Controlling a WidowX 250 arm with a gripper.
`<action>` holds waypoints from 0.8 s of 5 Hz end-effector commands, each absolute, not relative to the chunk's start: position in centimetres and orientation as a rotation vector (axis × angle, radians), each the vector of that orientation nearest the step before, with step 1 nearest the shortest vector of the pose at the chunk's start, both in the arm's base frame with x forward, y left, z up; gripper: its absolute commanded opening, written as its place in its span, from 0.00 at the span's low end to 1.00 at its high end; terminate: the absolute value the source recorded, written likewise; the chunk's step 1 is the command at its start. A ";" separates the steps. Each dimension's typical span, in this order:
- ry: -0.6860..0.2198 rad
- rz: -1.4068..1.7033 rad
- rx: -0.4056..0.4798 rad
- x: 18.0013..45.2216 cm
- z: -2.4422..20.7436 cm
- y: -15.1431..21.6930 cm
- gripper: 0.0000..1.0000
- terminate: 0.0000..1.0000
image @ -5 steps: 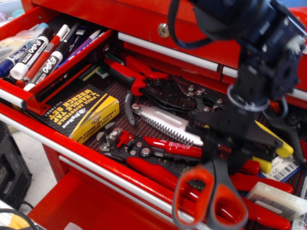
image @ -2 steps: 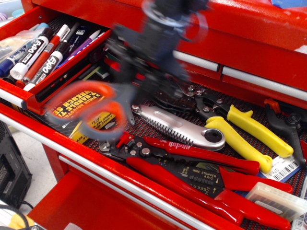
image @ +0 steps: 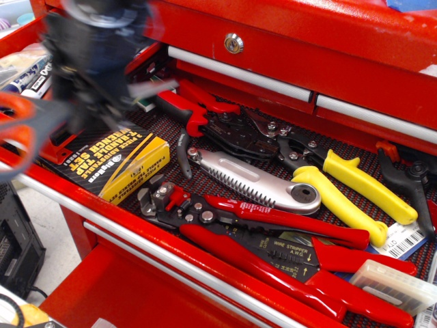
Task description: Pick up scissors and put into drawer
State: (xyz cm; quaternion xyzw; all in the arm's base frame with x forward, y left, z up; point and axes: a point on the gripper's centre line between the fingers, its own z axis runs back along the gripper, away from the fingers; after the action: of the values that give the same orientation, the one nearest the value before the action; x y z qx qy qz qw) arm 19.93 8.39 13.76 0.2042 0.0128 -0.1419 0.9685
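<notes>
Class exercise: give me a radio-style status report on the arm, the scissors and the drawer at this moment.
Gripper blurred, mid-motion, over the drawer, jaw state unclear. Scissors carried, orange handles at far left edge, not in drawer yet. Marker pens lie beneath; nothing seen blocking.

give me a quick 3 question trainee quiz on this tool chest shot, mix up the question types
1. True or false: the scissors already lie flat among the marker pens in the small drawer.
2. Multiple choice: what lies right of the yellow-and-black wrench set box? A) a silver folding saw B) a hammer C) a tape measure
3. Fill in: the handles of the pliers at the right of the wide drawer are ____.

Key:
1. False. Their orange handles show blurred at the left edge, by the blurred gripper, in front of the small drawer.
2. A
3. yellow
</notes>
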 end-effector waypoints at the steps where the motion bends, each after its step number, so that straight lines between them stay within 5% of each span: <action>1: -0.071 -0.449 0.500 22.2 17.0 15.0 0.00 0.00; 4: -0.238 -0.569 0.507 26.3 14.7 20.1 0.00 0.00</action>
State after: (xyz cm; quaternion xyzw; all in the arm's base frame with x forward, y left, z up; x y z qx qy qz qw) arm 25.45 19.96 12.06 0.2145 -0.1051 -0.2770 0.9307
